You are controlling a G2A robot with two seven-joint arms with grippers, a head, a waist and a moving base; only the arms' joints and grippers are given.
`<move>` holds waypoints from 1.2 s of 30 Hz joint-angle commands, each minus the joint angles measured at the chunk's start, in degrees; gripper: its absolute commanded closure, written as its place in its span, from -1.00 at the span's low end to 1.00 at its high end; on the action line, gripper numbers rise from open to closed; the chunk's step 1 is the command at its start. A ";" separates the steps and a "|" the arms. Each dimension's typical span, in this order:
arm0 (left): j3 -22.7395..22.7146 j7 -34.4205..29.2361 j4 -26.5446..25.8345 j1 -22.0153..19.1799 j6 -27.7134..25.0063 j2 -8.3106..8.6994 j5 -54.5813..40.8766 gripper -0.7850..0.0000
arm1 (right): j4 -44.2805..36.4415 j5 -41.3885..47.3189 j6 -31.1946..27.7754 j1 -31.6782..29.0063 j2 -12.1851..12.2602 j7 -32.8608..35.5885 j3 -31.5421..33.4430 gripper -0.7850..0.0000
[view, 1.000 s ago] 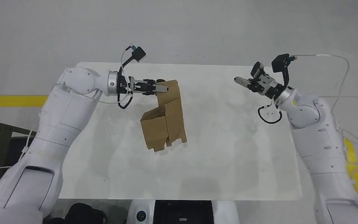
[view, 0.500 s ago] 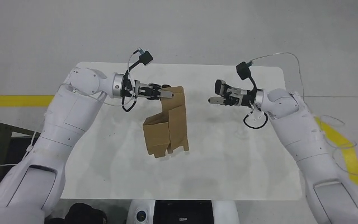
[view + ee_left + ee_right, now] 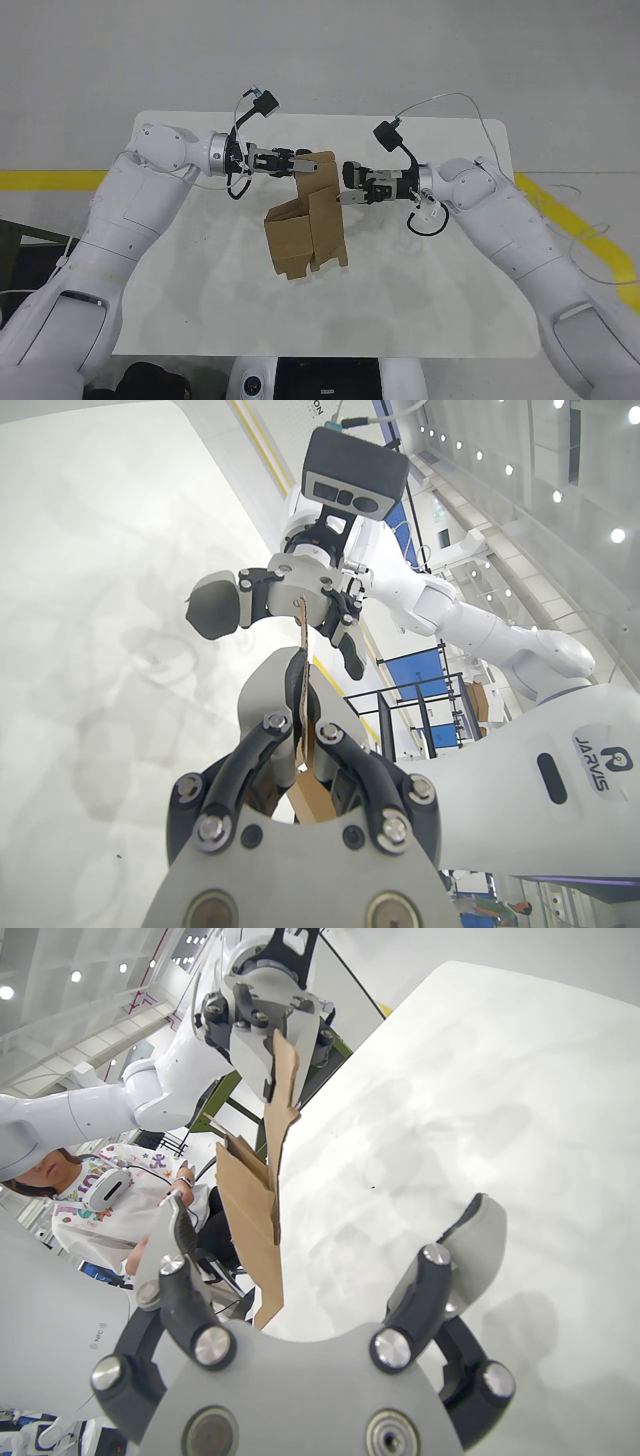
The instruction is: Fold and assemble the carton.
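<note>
My left gripper (image 3: 303, 164) is closed tight on the upper edge of the carton (image 3: 308, 215). The left wrist view gives me the cardboard edge-on, pinched between both pads. The carton hangs below that gripper, half-folded with its flaps loose, over the tabletop (image 3: 430, 300); I cannot tell whether its lower end touches the surface. My right gripper (image 3: 346, 190) sits just beside the carton, on the side away from the left gripper, spread wide and holding nothing. The right wrist view shows the brown panel ahead of its two fingers, with no contact I can make out. From above I get the layout: the two grippers face each other across the carton's top edge, close together.
</note>
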 commanded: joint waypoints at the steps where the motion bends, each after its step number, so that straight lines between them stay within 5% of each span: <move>1: -0.04 0.36 0.60 -0.20 -0.35 -0.08 -0.40 1.00 | 0.12 0.92 -0.39 1.01 0.13 -0.39 -2.12 -1.00; 7: 0.35 0.94 1.19 -0.36 -0.93 -0.28 -0.59 1.00 | 0.76 3.47 -1.82 3.58 0.41 -1.81 -7.68 -0.95; 12: 0.79 1.25 1.12 -0.03 -1.24 -0.47 -1.08 1.00 | 1.58 5.51 -2.85 5.47 0.41 -2.85 -11.88 -0.07; 24: 1.20 1.93 1.19 0.08 -1.92 -0.62 -0.97 0.95 | 3.03 9.73 -4.92 9.34 0.25 -4.92 -19.96 0.58; 25: 1.23 1.95 1.21 0.08 -1.94 -0.62 -0.95 0.69 | 3.08 10.12 -4.92 9.59 0.24 -4.92 -20.38 0.62; 28: 1.30 2.24 0.80 0.07 -2.23 -0.61 -0.77 -0.84 | 3.14 11.30 -4.92 10.12 0.23 -4.92 -21.40 0.80; 29: 1.33 2.29 0.55 0.11 -2.28 -0.59 -0.80 -1.00 | 3.11 11.69 -4.92 10.24 0.23 -4.92 -21.67 0.87; 36: 0.28 3.22 -1.34 0.42 -3.21 -0.23 -3.09 -1.00 | 3.07 13.71 -4.92 10.78 0.32 -4.92 -22.65 1.00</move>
